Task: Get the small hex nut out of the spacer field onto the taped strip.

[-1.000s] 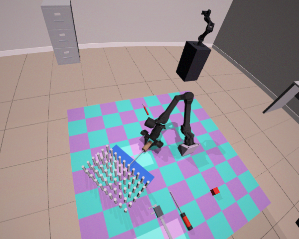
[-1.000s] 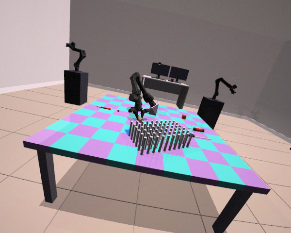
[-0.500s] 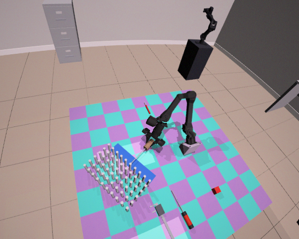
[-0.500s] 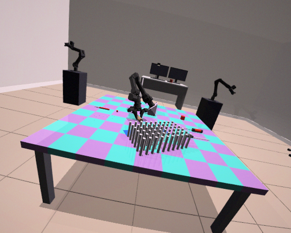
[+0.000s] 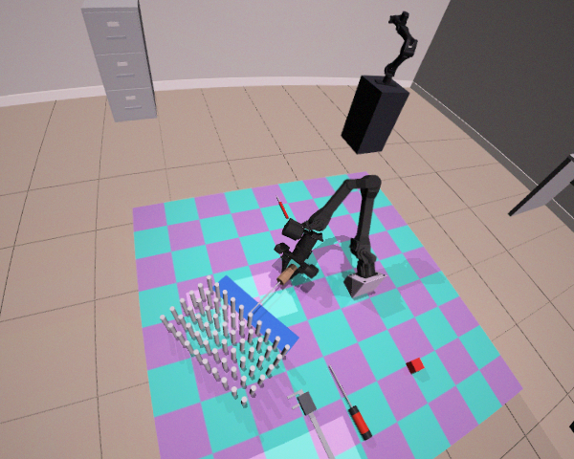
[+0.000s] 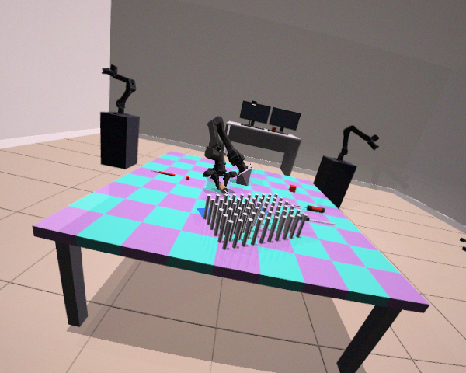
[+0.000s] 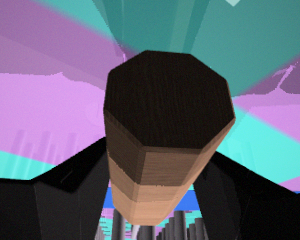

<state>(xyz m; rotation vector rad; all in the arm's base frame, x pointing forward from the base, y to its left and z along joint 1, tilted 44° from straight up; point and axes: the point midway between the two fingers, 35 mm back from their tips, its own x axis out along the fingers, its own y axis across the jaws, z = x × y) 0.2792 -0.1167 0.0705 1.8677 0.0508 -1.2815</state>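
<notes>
My gripper point(image 5: 293, 268) point(image 6: 221, 183) point(image 7: 151, 148) is shut on the wooden handle point(image 5: 287, 274) point(image 6: 223, 187) of a tool. Its thin metal shaft point(image 5: 268, 296) slopes down over the blue taped strip point(image 5: 287, 338) point(image 6: 201, 210) point(image 7: 108, 201) towards the front row of spacers. The shaft's tip is not clear among them. The metal spacers point(image 5: 251, 353) point(image 6: 225, 237) point(image 7: 179, 225) stand upright in a dense field beyond the strip. The gripper is on the near, robot side of the strip, outside the field. I cannot make out the hex nut.
A grey pronged tool point(image 5: 306, 403) and a red-handled screwdriver point(image 5: 360, 423) point(image 6: 315, 208) lie beside the field. A red cube point(image 5: 415, 365) point(image 6: 292, 187) lies farther off. A thin red tool point(image 5: 282, 209) point(image 6: 167, 173) lies on the arm's other side, with a tiny red object point(image 6: 187, 177) nearby.
</notes>
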